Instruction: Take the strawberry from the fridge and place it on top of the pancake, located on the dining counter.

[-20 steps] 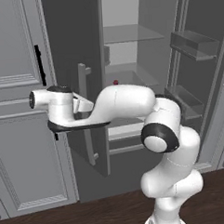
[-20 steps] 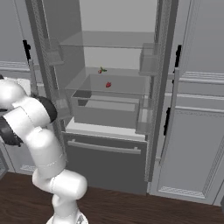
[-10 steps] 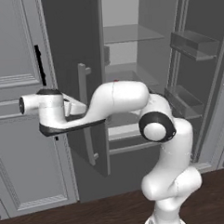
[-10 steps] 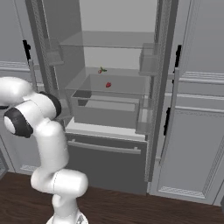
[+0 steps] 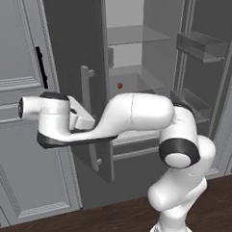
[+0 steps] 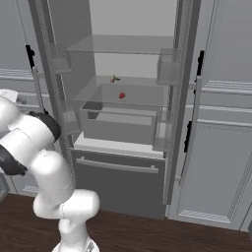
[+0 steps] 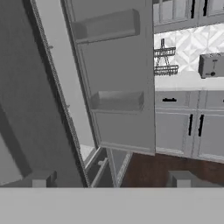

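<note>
The fridge [image 6: 118, 182] stands with both doors open, its pale shelves showing. The strawberry [image 6: 122, 95] lies on a glass shelf above a clear drawer, and shows as a red dot [image 5: 119, 85] deep inside in the left base view. My arm reaches left across the dark left door [image 5: 76, 47], with its wrist end [image 5: 46, 119] in front of that door's outer face, well apart from the berry. In the hand view my gripper [image 7: 111, 180] is open with nothing between its fingertips [image 7: 41, 179], facing a fridge door's inner side [image 7: 118, 65]. The pancake and the dining counter are out of view.
A small yellowish-green item [image 6: 114, 78] lies behind the strawberry on the same shelf. Light-grey panelled cabinets [image 6: 221, 147] flank the fridge. Door bins [image 7: 116, 100] jut from the open door. Beyond it a counter carries a toaster [image 7: 212, 65] and a wire rack [image 7: 164, 59]. The floor is dark wood.
My arm has swung a little further left and the hand has dropped slightly. The jaws stay open. The strawberry has not moved.
</note>
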